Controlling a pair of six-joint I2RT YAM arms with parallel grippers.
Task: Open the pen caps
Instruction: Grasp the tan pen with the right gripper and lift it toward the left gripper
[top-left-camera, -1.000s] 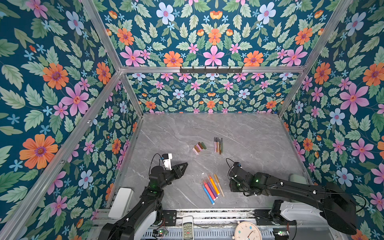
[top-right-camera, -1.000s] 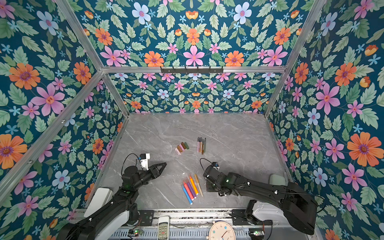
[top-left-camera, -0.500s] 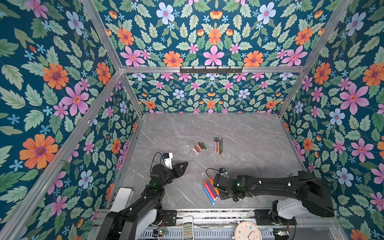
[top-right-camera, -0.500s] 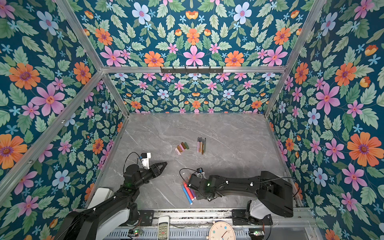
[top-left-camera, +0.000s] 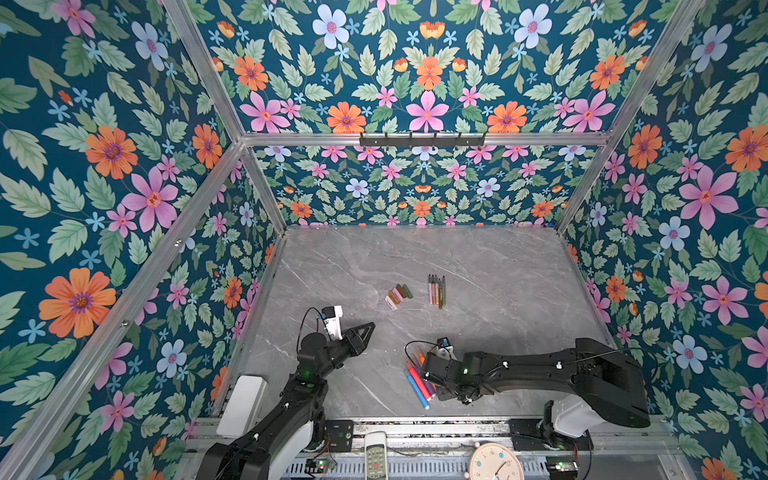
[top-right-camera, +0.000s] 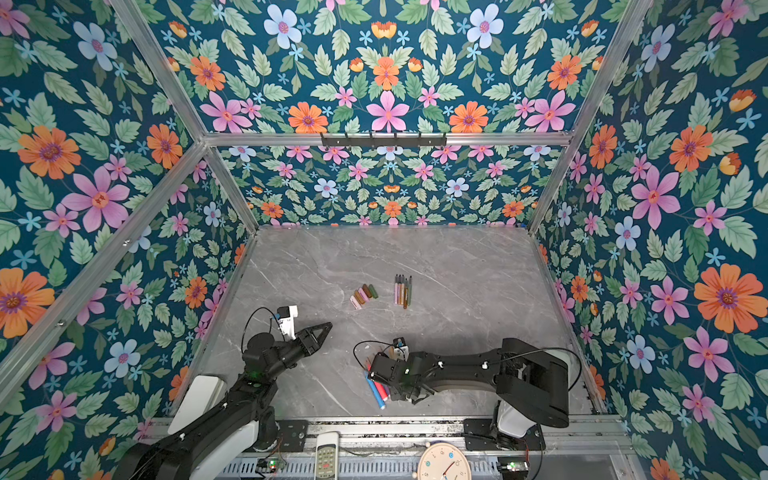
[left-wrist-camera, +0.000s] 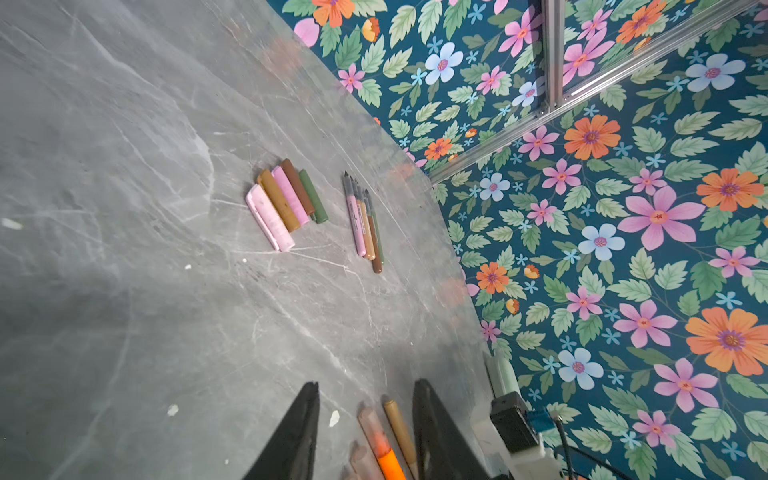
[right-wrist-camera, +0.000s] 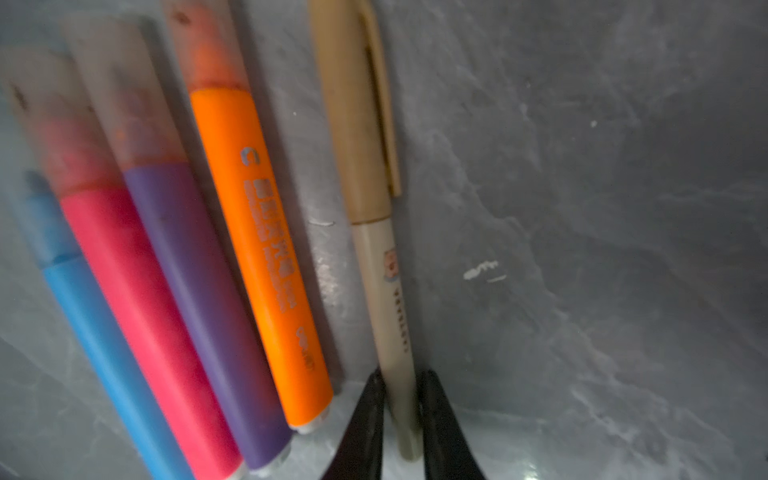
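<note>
Currently my right gripper (right-wrist-camera: 401, 378) has its two black fingers (right-wrist-camera: 365, 415) drawn in narrow against either side of the beige pen (right-wrist-camera: 384, 291), near its blunt tail end. The pen lies flat on the grey marble table (right-wrist-camera: 582, 208), and its tan cap (right-wrist-camera: 353, 124) is on. Beside it, in a row, lie the orange pen (right-wrist-camera: 257, 249), the purple pen (right-wrist-camera: 199, 270), the pink-red pen (right-wrist-camera: 137, 291) and the blue pen (right-wrist-camera: 95, 332). Each wears a frosted clear cap (right-wrist-camera: 203, 54), though the outer ones are blurred. In both top views this row sits near the front edge of the table, partly under my right arm (top-left-camera: 519, 370).

My left gripper (left-wrist-camera: 365, 384) is held off the table to the left of that row, jaws moderately apart with nothing between them.

Farther back, near the table's middle, five loose pen caps (top-left-camera: 399, 296) lie in a tight slanted row, touching one another: pale pink, tan-brown, pink, brown, green. Just to their right, across a small gap, the slim uncapped pens (top-left-camera: 436, 290) lie bundled side by side, dark tips pointing toward the back wall.
</note>
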